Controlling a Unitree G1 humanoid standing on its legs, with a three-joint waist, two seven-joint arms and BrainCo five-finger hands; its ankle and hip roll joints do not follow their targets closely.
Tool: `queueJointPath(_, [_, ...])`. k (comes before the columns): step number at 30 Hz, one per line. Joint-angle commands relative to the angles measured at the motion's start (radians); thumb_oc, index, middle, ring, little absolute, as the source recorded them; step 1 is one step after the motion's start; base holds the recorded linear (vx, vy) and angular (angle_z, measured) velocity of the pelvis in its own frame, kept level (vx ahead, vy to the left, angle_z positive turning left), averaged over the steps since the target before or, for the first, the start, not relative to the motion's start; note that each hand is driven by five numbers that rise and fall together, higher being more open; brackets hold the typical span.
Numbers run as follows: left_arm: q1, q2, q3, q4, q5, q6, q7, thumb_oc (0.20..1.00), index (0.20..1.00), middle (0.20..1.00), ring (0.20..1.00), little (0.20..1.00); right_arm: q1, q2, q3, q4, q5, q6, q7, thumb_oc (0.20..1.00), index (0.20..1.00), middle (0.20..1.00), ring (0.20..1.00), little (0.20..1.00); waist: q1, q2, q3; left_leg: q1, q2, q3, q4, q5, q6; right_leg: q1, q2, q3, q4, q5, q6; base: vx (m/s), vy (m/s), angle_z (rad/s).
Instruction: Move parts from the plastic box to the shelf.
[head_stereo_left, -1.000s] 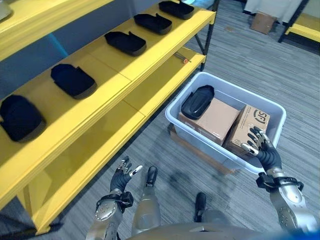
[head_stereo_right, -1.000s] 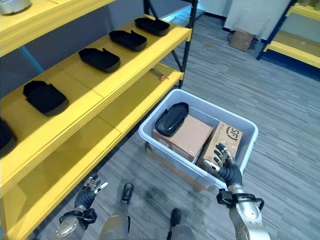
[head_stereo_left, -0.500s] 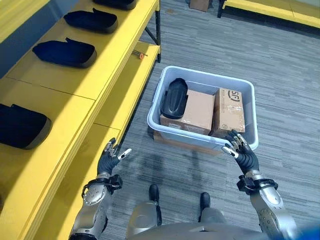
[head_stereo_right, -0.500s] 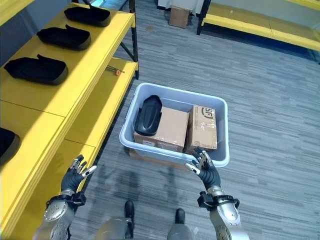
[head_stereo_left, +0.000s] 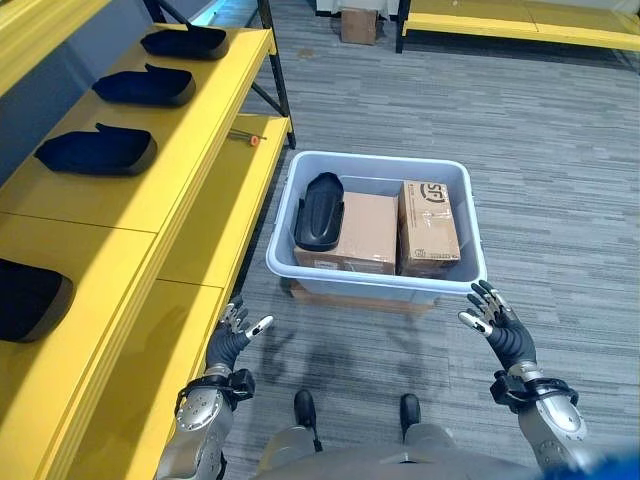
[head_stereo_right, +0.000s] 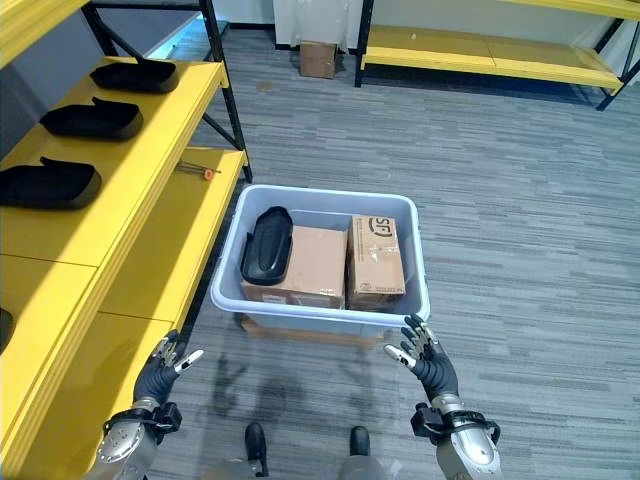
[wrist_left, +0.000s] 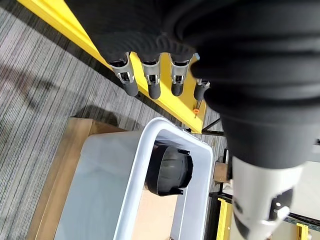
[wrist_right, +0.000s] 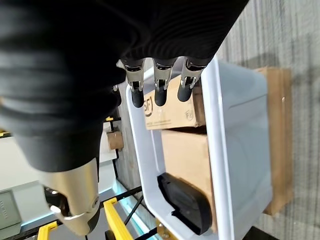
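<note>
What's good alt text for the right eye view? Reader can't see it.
A pale plastic box sits on the grey floor holding one black part and two cardboard boxes, with the robot's open left hand and right hand raised empty short of it. To the robot's left, a yellow shelf carries more black parts.

The nearest black moulded plastic part (head_stereo_left: 28, 298) on the yellow shelf (head_stereo_left: 150, 200) is cut off by the picture's edge. A small orange-tipped tool (head_stereo_left: 245, 137) on the lower shelf board is too small to identify. The brown cardboard box (head_stereo_left: 350, 298) lies mostly hidden under the pale grey plastic box (head_stereo_left: 375, 285).
</note>
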Motion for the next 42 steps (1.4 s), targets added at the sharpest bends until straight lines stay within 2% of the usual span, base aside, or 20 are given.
queueJointPath(1, [-0.009, 0.04, 0.029, -0.02, 0.019, -0.027, -0.021, 1.0, 1.0, 1.0, 1.0, 1.0, -0.034, -0.015, -0.012, -0.053, 0.014, -0.036, 0.015, 1.0, 1.0, 1.0, 1.0, 1.0, 0.004, -0.017, -0.007, -0.013, 0.054, -0.053, 0.063, -0.035, -0.01, 0.003, -0.039, 0.027, 0.049, -0.029, 0.034, 0.06, -0.043, 0.01])
queueJointPath(3, [-0.013, 0.042, 0.028, -0.021, 0.018, -0.027, -0.021, 1.0, 1.0, 1.0, 1.0, 1.0, -0.046, -0.022, 0.0, -0.052, 0.016, -0.039, 0.018, 1.0, 1.0, 1.0, 1.0, 1.0, 0.007, -0.014, -0.004, -0.018, 0.055, -0.059, 0.072, -0.039, -0.012, 0.008, -0.04, 0.019, 0.047, -0.033, 0.032, 0.08, -0.046, 0.04])
queueJointPath(8, [-0.039, 0.05, 0.019, -0.03, -0.006, -0.032, -0.007, 1.0, 1.0, 1.0, 1.0, 1.0, -0.082, -0.048, 0.007, -0.061, 0.004, -0.048, 0.013, 1.0, 1.0, 1.0, 1.0, 1.0, 0.029, -0.017, 0.017, -0.098, 0.018, -0.108, 0.216, -0.121, 0.015, 0.018, -0.079, -0.013, 0.098, -0.032, 0.042, 0.1, 0.08, 0.32])
queueJointPath(9, [-0.052, 0.059, 0.012, -0.034, 0.002, -0.034, -0.005, 1.0, 1.0, 1.0, 1.0, 1.0, -0.083, -0.036, 0.003, -0.065, 0.002, -0.049, 0.011, 1.0, 1.0, 1.0, 1.0, 1.0, 0.032, -0.013, 0.019, -0.118, -0.022, -0.122, 0.24, -0.149, 0.039, 0.01, -0.116, -0.017, 0.142, 0.029, 0.064, 0.1, 0.199, 0.46])
queueJointPath(10, [-0.053, 0.06, 0.012, -0.034, 0.002, -0.034, -0.005, 1.0, 1.0, 1.0, 1.0, 1.0, -0.083, -0.036, 0.003, -0.065, 0.002, -0.049, 0.011, 1.0, 1.0, 1.0, 1.0, 1.0, 0.032, -0.013, 0.016, -0.122, -0.023, -0.122, 0.238, -0.145, 0.04, 0.005, -0.117, -0.016, 0.141, 0.032, 0.064, 0.11, 0.328, 0.34])
queueJointPath(11, [-0.063, 0.071, 0.0, -0.036, 0.009, -0.032, -0.012, 1.0, 1.0, 1.0, 1.0, 1.0, -0.084, -0.027, 0.005, -0.066, 0.001, -0.049, 0.015, 1.0, 1.0, 1.0, 1.0, 1.0, 0.026, 0.004, 0.022, -0.116, -0.055, -0.132, 0.222, -0.152, 0.071, -0.057, -0.139, 0.018, 0.253, 0.123, 0.058, 0.04, 0.168, 0.3])
queueJointPath(12, [-0.064, 0.071, 0.0, -0.036, 0.009, -0.032, -0.012, 1.0, 1.0, 1.0, 1.0, 1.0, -0.085, -0.027, 0.005, -0.066, 0.001, -0.049, 0.015, 1.0, 1.0, 1.0, 1.0, 1.0, 0.027, 0.003, 0.019, -0.12, -0.056, -0.131, 0.219, -0.149, 0.071, -0.062, -0.14, 0.019, 0.253, 0.125, 0.058, 0.05, 0.267, 0.21])
queueJointPath(13, [-0.068, 0.079, -0.007, -0.04, 0.007, -0.034, -0.016, 1.0, 1.0, 1.0, 1.0, 1.0, -0.089, -0.026, 0.011, -0.066, 0.001, -0.048, 0.016, 1.0, 1.0, 1.0, 1.0, 1.0, 0.017, 0.015, 0.033, -0.108, -0.063, -0.132, 0.203, -0.142, 0.081, -0.114, -0.137, 0.042, 0.325, 0.169, 0.049, 0.01, 0.225, 0.18])
queueJointPath(14, [-0.063, 0.093, -0.008, -0.051, 0.014, -0.034, -0.025, 1.0, 1.0, 1.0, 1.0, 1.0, -0.091, -0.027, 0.015, -0.067, 0.0, -0.048, 0.018, 1.0, 1.0, 1.0, 1.0, 1.0, 0.008, 0.031, 0.053, -0.082, -0.057, -0.123, 0.169, -0.131, 0.09, -0.168, -0.115, 0.046, 0.393, 0.172, 0.038, 0.08, 0.307, 0.09])
queueJointPath(15, [-0.057, 0.097, -0.007, -0.056, 0.024, -0.032, -0.035, 1.0, 1.0, 1.0, 1.0, 1.0, -0.09, -0.025, 0.022, -0.063, -0.002, -0.048, 0.027, 1.0, 1.0, 1.0, 1.0, 1.0, 0.006, 0.043, 0.063, -0.044, -0.05, -0.11, 0.126, -0.127, 0.09, -0.195, -0.091, 0.02, 0.417, 0.127, 0.032, 0.32, 0.297, -0.1])
queueJointPath(16, [-0.044, 0.098, 0.005, -0.07, 0.036, -0.028, -0.059, 1.0, 1.0, 1.0, 1.0, 1.0, -0.091, -0.02, 0.03, -0.046, 0.007, -0.041, 0.042, 1.0, 1.0, 1.0, 1.0, 1.0, -0.025, 0.053, 0.065, 0.055, -0.045, -0.084, 0.009, -0.104, 0.071, -0.279, 0.036, -0.003, 0.301, 0.034, 0.02, 0.41, 0.142, -0.38])
queueJointPath(19, [-0.024, 0.088, 0.022, -0.064, 0.045, -0.026, -0.07, 1.0, 1.0, 1.0, 1.0, 1.0, -0.082, -0.023, 0.033, -0.051, -0.009, -0.036, 0.056, 1.0, 1.0, 1.0, 1.0, 1.0, -0.027, 0.032, 0.063, 0.113, -0.029, -0.067, -0.011, -0.118, 0.041, -0.278, 0.042, -0.084, 0.038, 0.1, 0.043, 0.34, -0.11, -0.84])
queueJointPath(20, [-0.022, 0.084, 0.014, -0.057, 0.047, -0.025, -0.073, 1.0, 1.0, 1.0, 1.0, 1.0, -0.078, -0.023, 0.032, -0.055, -0.012, -0.036, 0.057, 1.0, 1.0, 1.0, 1.0, 1.0, -0.034, 0.027, 0.059, 0.123, -0.026, -0.072, -0.011, -0.122, 0.036, -0.272, 0.055, -0.038, 0.04, 0.102, 0.042, 0.32, -0.214, 0.17])
queueJointPath(21, [-0.018, 0.079, 0.011, -0.055, 0.045, -0.025, -0.078, 1.0, 1.0, 1.0, 1.0, 1.0, -0.067, -0.022, 0.028, -0.061, -0.007, -0.032, 0.061, 1.0, 1.0, 1.0, 1.0, 1.0, -0.029, 0.02, 0.055, 0.132, -0.026, -0.073, -0.011, -0.122, 0.029, -0.249, 0.055, -0.033, 0.035, 0.101, 0.039, 0.14, -0.106, 0.5])
queueJointPath(25, [-0.012, 0.053, -0.001, -0.06, 0.042, -0.028, -0.088, 1.0, 1.0, 1.0, 1.0, 1.0, -0.056, -0.037, 0.017, -0.074, -0.002, -0.032, 0.068, 1.0, 1.0, 1.0, 1.0, 1.0, -0.028, 0.019, 0.019, 0.136, -0.003, -0.079, -0.011, -0.119, 0.009, -0.217, 0.053, -0.061, 0.049, 0.1, 0.024, 0.2, -0.195, 0.51])
queueJointPath(27, [-0.011, 0.046, -0.011, -0.061, 0.028, -0.025, -0.09, 1.0, 1.0, 1.0, 1.0, 1.0, -0.047, -0.043, 0.008, -0.083, 0.008, -0.032, 0.067, 1.0, 1.0, 1.0, 1.0, 1.0, -0.038, 0.032, 0.009, 0.153, 0.026, -0.088, -0.011, -0.108, -0.007, -0.21, 0.069, -0.073, 0.08, 0.063, 0.002, 0.23, -0.237, 0.4])
queueJointPath(28, [-0.014, 0.038, -0.023, -0.062, 0.023, -0.019, -0.091, 1.0, 1.0, 1.0, 1.0, 1.0, -0.039, -0.052, -0.003, -0.089, 0.018, -0.034, 0.062, 1.0, 1.0, 1.0, 1.0, 1.0, -0.044, 0.048, 0.009, 0.166, 0.054, -0.093, -0.005, -0.082, -0.024, -0.199, 0.08, -0.084, 0.11, 0.03, -0.014, 0.24, -0.267, 0.45])
queueJointPath(33, [-0.009, 0.037, -0.038, -0.063, 0.016, -0.011, -0.092, 1.0, 1.0, 1.0, 1.0, 1.0, -0.024, -0.069, -0.027, -0.088, 0.025, -0.033, 0.048, 1.0, 1.0, 1.0, 1.0, 1.0, -0.057, 0.077, 0.003, 0.151, 0.09, -0.108, 0.013, -0.002, -0.048, -0.2, 0.099, -0.098, 0.149, -0.02, -0.048, 0.13, -0.162, 0.26])
queueJointPath(38, [-0.004, 0.029, -0.039, -0.062, 0.013, -0.009, -0.086, 1.0, 1.0, 1.0, 1.0, 1.0, -0.013, -0.078, -0.041, -0.088, 0.028, -0.034, 0.04, 1.0, 1.0, 1.0, 1.0, 1.0, -0.061, 0.091, 0.007, 0.143, 0.1, -0.117, 0.037, 0.048, -0.057, -0.196, 0.109, -0.099, 0.16, -0.043, -0.068, 0.09, -0.1, -0.01])
queueJointPath(42, [0.006, 0.019, -0.037, -0.059, 0.003, -0.009, -0.09, 1.0, 1.0, 1.0, 1.0, 1.0, 0.004, -0.088, -0.055, -0.089, 0.035, -0.033, 0.043, 1.0, 1.0, 1.0, 1.0, 1.0, -0.06, 0.094, 0.018, 0.107, 0.102, -0.134, 0.145, 0.091, -0.06, -0.17, 0.122, -0.088, 0.156, -0.071, -0.096, 0.09, -0.13, 0.08])
